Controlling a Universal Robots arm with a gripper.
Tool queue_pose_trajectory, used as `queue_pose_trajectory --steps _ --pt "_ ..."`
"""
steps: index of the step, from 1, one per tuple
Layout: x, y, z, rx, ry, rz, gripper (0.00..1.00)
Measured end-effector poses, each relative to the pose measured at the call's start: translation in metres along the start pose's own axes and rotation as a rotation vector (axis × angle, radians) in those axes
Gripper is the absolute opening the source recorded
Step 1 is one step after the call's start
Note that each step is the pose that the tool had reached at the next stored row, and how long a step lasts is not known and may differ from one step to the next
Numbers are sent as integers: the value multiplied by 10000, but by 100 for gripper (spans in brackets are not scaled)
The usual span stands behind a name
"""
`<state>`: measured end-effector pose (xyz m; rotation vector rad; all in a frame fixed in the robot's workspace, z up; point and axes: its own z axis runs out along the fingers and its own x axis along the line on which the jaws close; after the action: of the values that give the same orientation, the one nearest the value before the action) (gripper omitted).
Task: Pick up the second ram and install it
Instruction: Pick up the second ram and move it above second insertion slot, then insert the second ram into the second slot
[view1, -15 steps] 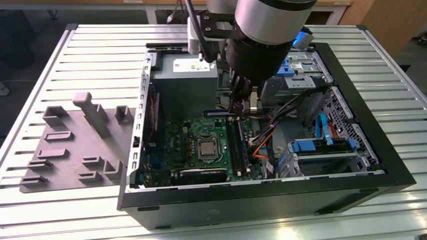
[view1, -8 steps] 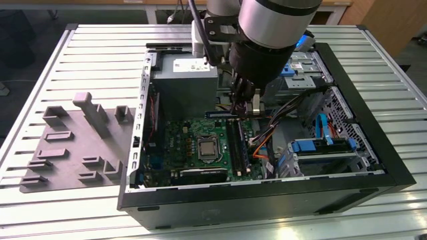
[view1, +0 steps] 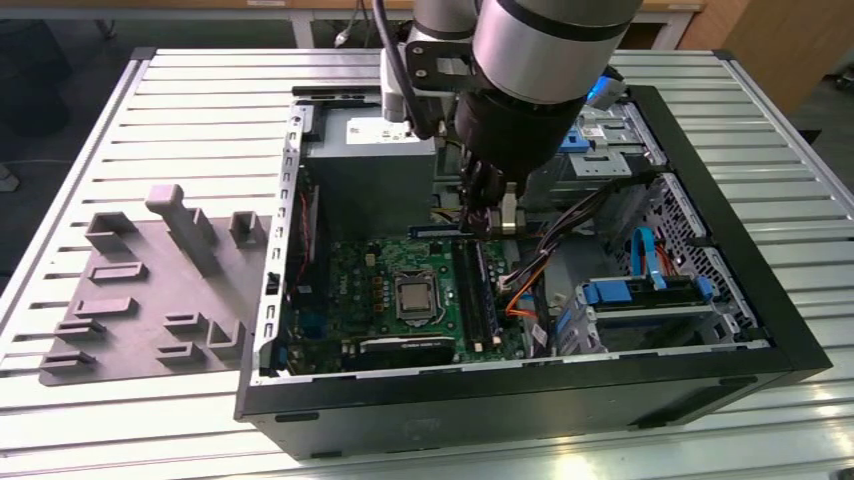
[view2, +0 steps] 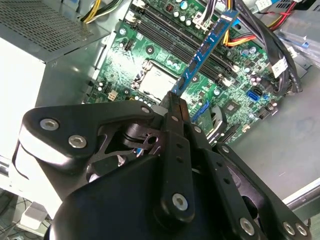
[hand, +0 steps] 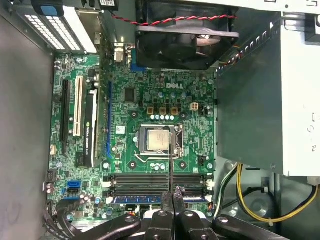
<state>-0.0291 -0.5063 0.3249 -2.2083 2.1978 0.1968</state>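
- Step: pick-up looks done. This is the install phase, stick not yet seated.
- gripper (hand: 172, 197): fingers (hand: 181, 205) pressed in on the second ram (view2: 202, 55), pinching it near the middle. Rest of the stick juts free past the tips.
- Where: second ram is inside the case (view1: 534, 400), in the air over the motherboard (hand: 125, 75), touching no slot.
- Exterior view: gripper hangs by the board corner nearest the PSU (view1: 367, 165), on the slot-side edge.
- First wrist view: stick shows edge-on, a thin line crossing the slots (hand: 157, 178) toward the CPU socket (hand: 155, 140). Roughly level and crosswise to the slots, not hanging end-down.
- seated stick (hand: 145, 199) w/ blue board already fills the slot nearest the board edge. Black slots next to it look free.
- Next move calls for (my read): long edge parallel w/ a free slot, contact edge down, centred btwn the end latches. Then a straight push, even at both ends.
- Risk (my read): cables (view2: 270, 45) run close to the slot-side edge and could snag. A skewed entry could jam.
- Case sits mid table (view1: 200, 100).
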Motion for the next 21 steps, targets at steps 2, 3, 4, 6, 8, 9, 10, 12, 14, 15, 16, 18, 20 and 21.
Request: queue_pose_trajectory --steps 2,3,4,6,8,9,10,12,14,15,16,18,20,21 --pt "1 28 16 0 0 0 12" --pt "2 42 24 0 1 0 12" --pt "3 59 33 0 0 0 12" --pt "2 92 50 -1 0 -1 12" --pt "-4 122 69 -1 1 -1 12" --pt "-9 133 79 -1 2 0 12" --pt "-16 143 87 -1 2 0 12" --pt "-30 165 105 0 0 -1 12" --pt "-32 173 111 0 0 -1 12" --pt "-32 173 111 -1 1 -1 12" --pt "-32 173 111 -1 1 -2 12" --pt "-32 174 115 0 0 -1 12" --pt "-32 174 115 0 0 -1 12" --pt "-32 174 115 0 0 7 12"
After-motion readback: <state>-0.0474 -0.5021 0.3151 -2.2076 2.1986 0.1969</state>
